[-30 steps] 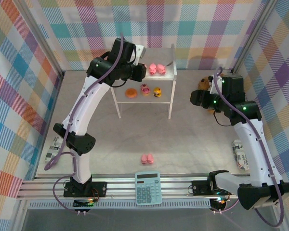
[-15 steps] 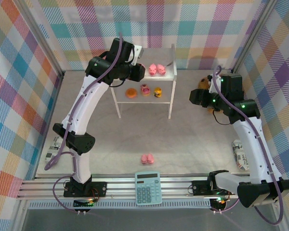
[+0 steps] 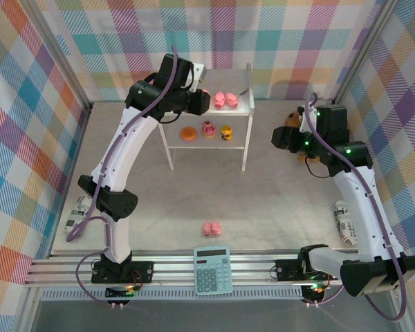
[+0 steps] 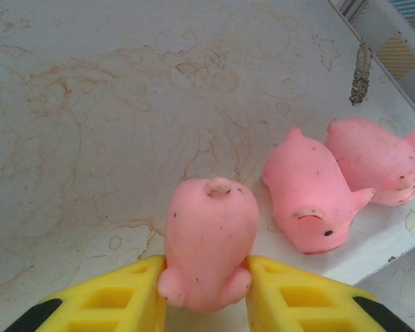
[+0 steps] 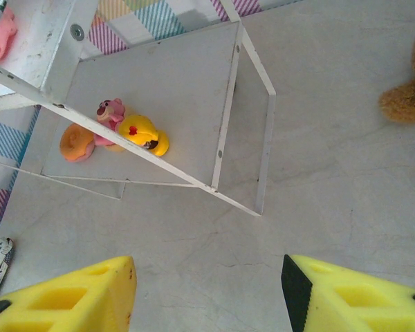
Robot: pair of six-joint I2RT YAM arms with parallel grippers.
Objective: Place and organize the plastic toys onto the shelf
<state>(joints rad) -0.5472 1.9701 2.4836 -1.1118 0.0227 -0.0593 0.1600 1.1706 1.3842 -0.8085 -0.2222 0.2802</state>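
- Left claw (image 4: 206,277) (image 3: 199,97): over the shelf (image 3: 242,104) top, yellow fingers (image 4: 104,304) right against both sides of a pig (image 4: 211,242); cannot tell whether gripping or slack.
- Pig: resting on the stained white top (image 4: 111,104), snout pointing away from the claw.
- Two more pigs (image 4: 308,200) (image 4: 377,159): lying touching each other near the top's edge, just beside the first.
- Lower board: disc (image 3: 187,134) (image 5: 76,142), cupcake (image 3: 208,128) (image 5: 111,111) and duck (image 3: 226,131) (image 5: 142,133) in a close row.
- Pig pair (image 3: 211,227): on the table, just behind the calculator (image 3: 212,270), well apart from the shelf.
- Right claw (image 5: 207,277) (image 3: 280,140): fingers spread wide, holding nothing, above bare table right of the shelf, near the plush (image 3: 292,121).
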